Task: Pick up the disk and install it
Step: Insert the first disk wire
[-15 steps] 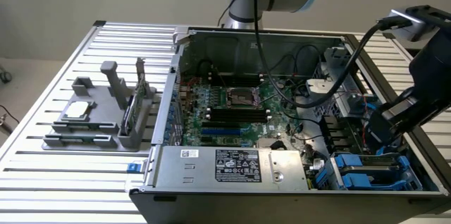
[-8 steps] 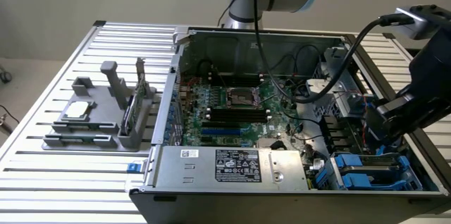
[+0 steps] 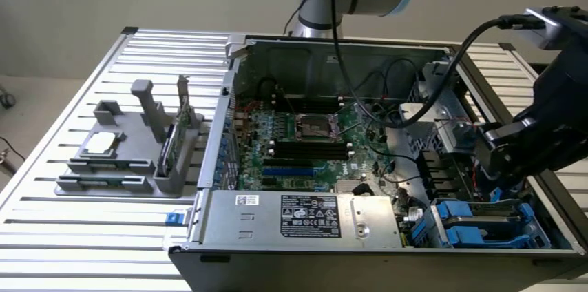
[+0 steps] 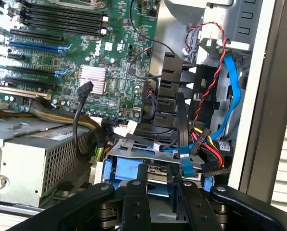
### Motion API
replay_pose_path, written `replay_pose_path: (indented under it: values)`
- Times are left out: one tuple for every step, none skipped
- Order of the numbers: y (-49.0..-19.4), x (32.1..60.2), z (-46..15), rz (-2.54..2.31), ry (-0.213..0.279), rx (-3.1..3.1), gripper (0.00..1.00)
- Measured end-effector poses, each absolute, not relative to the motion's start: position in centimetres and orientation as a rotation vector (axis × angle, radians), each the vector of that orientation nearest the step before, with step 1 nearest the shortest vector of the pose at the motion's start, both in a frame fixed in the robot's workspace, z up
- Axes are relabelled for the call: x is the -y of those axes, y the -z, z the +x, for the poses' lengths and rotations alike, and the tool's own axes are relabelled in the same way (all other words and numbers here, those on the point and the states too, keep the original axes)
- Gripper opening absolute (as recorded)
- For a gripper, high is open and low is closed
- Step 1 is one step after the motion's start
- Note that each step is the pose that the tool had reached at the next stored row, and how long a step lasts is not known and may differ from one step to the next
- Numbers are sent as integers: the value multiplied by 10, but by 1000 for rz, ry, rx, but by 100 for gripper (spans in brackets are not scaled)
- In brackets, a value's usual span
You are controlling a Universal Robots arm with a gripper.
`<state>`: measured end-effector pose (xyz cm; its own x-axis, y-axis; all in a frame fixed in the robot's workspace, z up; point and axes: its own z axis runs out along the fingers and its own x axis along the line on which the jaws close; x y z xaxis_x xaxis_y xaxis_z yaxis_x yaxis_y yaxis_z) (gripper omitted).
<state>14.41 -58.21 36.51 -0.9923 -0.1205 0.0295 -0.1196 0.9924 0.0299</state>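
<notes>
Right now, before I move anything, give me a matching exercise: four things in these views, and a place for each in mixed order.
1 disk
2 power-supply box
3 processor chip
4 gripper

A on the grey fixture outside the case
B hanging just above the blue frame
C blue-framed, low in the case at the exterior view's right
D along the case's near edge

Pairs: 1-C, 2-D, 3-A, 4-B

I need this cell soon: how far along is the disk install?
Pick-up looks done: the disk is inside the computer case, down at the drive-bay corner. In hand: the gripper is right at it. Left: seating it; I cannot tell whether it is fully in.
</notes>
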Motion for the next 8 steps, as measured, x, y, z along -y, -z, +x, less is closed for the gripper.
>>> replay_pose_path:
  values:
    - [-365,582,144,160,44,3106,31]
    - [-365,582,144,132,45,3108,31]
    - [-365,582,144,105,45,3109,31]
    - [-365,582,144,76,45,3110,31]
    - [-365,582,144,48,46,3111,31]
    - [-365,582,144,21,46,3111,31]
    - [-365,582,144,-6,47,3112,31]
    - [-365,582,144,-34,47,3112,31]
